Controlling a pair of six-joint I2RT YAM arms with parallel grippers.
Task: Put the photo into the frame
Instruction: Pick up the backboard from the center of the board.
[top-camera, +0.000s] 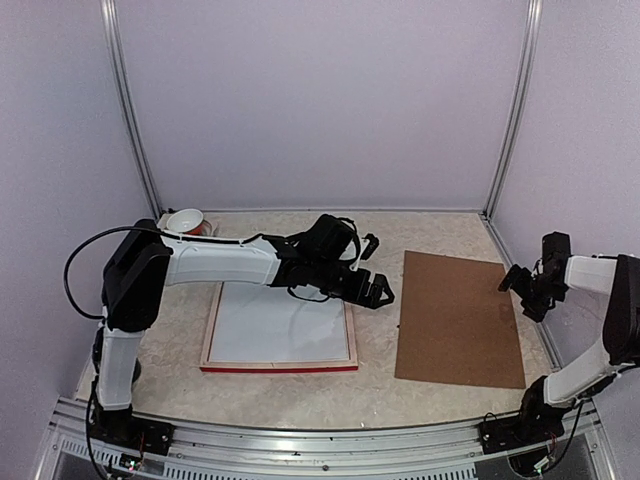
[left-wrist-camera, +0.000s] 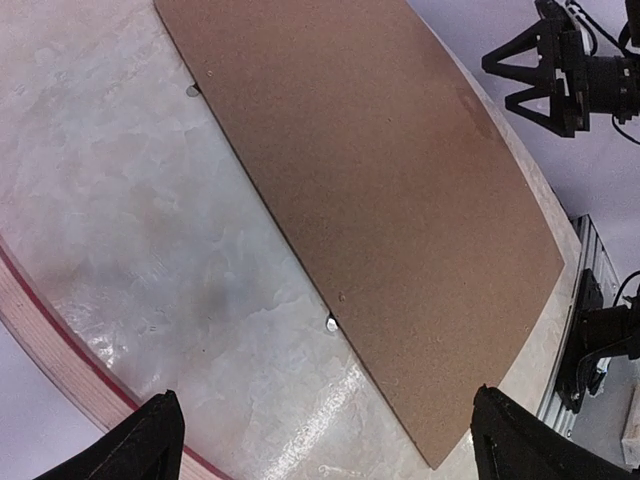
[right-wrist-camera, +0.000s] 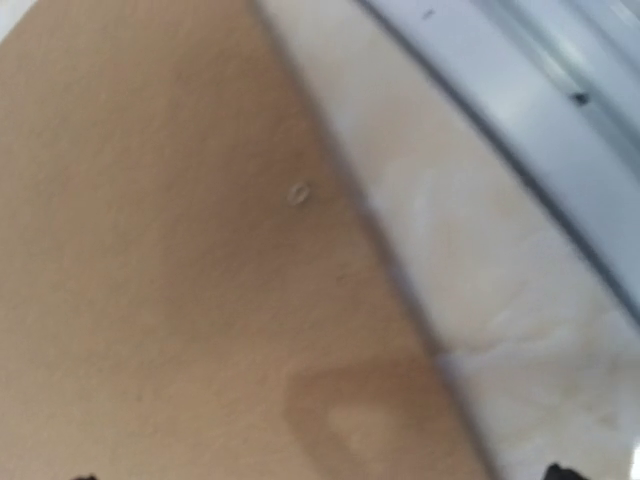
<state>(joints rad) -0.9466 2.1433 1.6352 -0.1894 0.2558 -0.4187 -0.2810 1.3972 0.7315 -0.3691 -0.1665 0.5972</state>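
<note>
Brown backing board (top-camera: 458, 320) lies flat on the bench (top-camera: 300, 395), left fingers (left-wrist-camera: 150, 445) and right fingers (left-wrist-camera: 528, 100) both open, empty. A scraped pickup could bump the frame (top-camera: 280, 367), shifting the photo (top-camera: 280, 328).

The left gripper (left-wrist-camera: 330, 445) looks down, its two dark fingertips (left-wrist-camera: 150, 445) spread wide, with bare marbled table (left-wrist-camera: 130, 200) between them. Ahead of the pincer, nearer its right finger, a plain brown board (left-wrist-camera: 400, 180) lies flat and slants away. By the left finger runs the frame (left-wrist-camera: 50, 335) edge, pale wood with a red line; far ahead to the right, the right gripper (left-wrist-camera: 497, 82) hovers, jaws apart.
</note>
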